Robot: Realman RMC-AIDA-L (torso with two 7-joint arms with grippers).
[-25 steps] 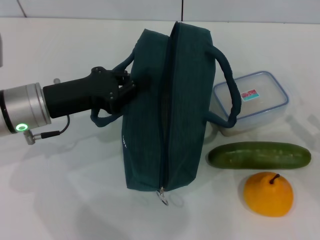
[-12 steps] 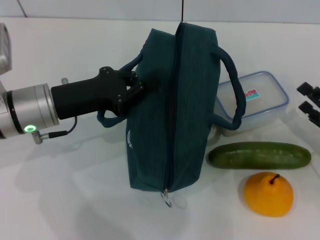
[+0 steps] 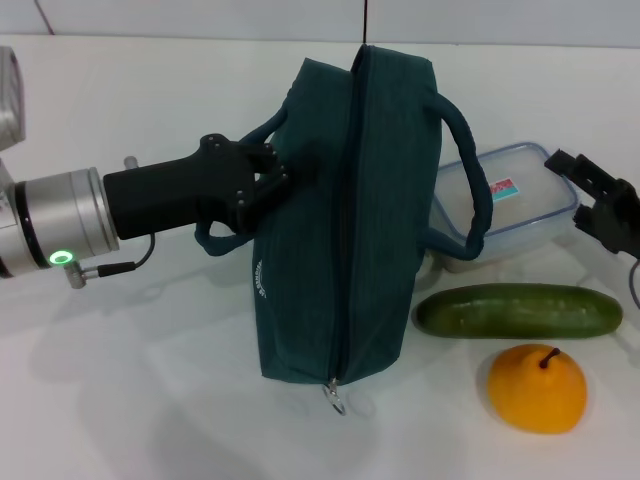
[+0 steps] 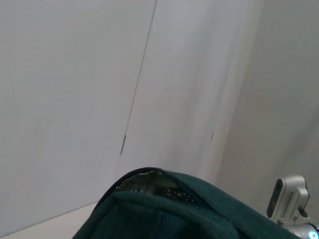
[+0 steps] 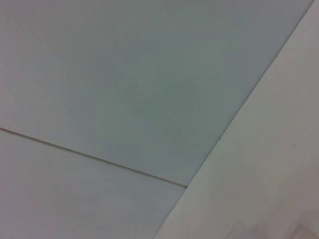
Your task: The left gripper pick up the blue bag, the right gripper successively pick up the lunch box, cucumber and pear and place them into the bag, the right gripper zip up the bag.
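Head view | left gripper [image 3: 268, 180] clamps blue bag [image 3: 345, 215] – unzipped | right gripper [image 3: 588, 195] spread beside lunch box [image 3: 505, 205] – lidded

Left gripper [image 3: 272, 176]: matte black claw body with visible screws, mounted on silver cylindrical wrist at left edge of head view; green ring LED lit on wrist, thin black cable looping below it. Right gripper [image 3: 590, 196]: black angular fingers at right edge, thin black cable trailing behind.
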